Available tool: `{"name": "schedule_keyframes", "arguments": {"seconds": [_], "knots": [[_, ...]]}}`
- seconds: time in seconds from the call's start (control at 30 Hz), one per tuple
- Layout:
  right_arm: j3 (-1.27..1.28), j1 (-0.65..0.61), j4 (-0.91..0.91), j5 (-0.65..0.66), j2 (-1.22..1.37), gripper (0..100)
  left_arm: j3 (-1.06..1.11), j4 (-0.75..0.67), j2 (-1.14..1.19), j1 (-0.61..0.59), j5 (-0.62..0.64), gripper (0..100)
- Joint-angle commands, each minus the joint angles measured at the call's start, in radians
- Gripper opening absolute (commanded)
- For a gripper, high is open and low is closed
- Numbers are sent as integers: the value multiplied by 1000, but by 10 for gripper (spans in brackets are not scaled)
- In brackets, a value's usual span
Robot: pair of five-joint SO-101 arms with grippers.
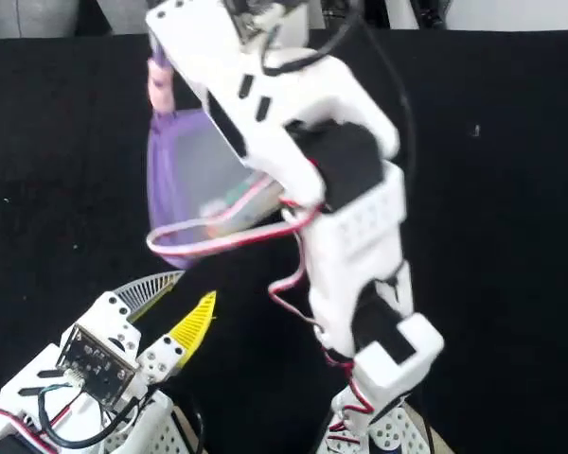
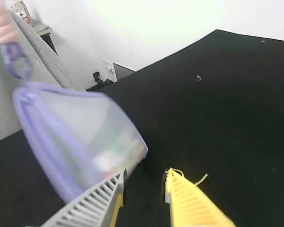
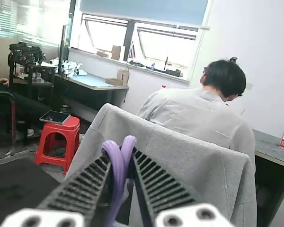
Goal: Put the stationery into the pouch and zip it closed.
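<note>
The translucent purple pouch (image 1: 182,175) hangs in the air above the black table, held up by its purple loop (image 3: 117,158). My right gripper (image 3: 125,165) is shut on that loop, and the raised right arm (image 1: 293,123) crosses in front of the pouch. Stationery (image 1: 232,203) shows through the pouch wall at its low end. In the left wrist view the pouch (image 2: 80,137) hangs tilted, with the stationery (image 2: 113,153) near its lower corner. My left gripper (image 1: 191,287) sits low beneath the pouch. It is open with nothing between its grey and yellow fingers (image 2: 144,177).
The black table (image 1: 492,189) stretches bare to the right and the left of the arms. A red and white cable (image 1: 289,274) of the right arm loops across the pouch. Behind the table stands a chair draped with a grey jacket (image 3: 180,151).
</note>
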Motion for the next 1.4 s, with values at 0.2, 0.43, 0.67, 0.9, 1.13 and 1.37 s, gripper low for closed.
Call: {"name": "schedule_keyframes", "arguments": {"seconds": [0.2, 0.43, 0.67, 0.9, 1.13, 1.37], "knots": [[-50, 114, 66, 34, 22, 11, -216, 124, 3, 10, 8, 152], [-206, 95, 330, 34, -41, 11, -58, -15, 3, 12, 34, 152], [-332, 51, 539, 34, -51, 11, 114, -295, 3, 18, 334, 153], [-440, 0, 675, 34, -47, 11, 185, -428, 3, 12, 339, 153], [-541, -26, 712, 34, -54, 11, 242, -439, 3, 12, 338, 153], [-538, -126, 614, 34, -82, 11, 137, -391, 2, 10, 331, 153]]}}
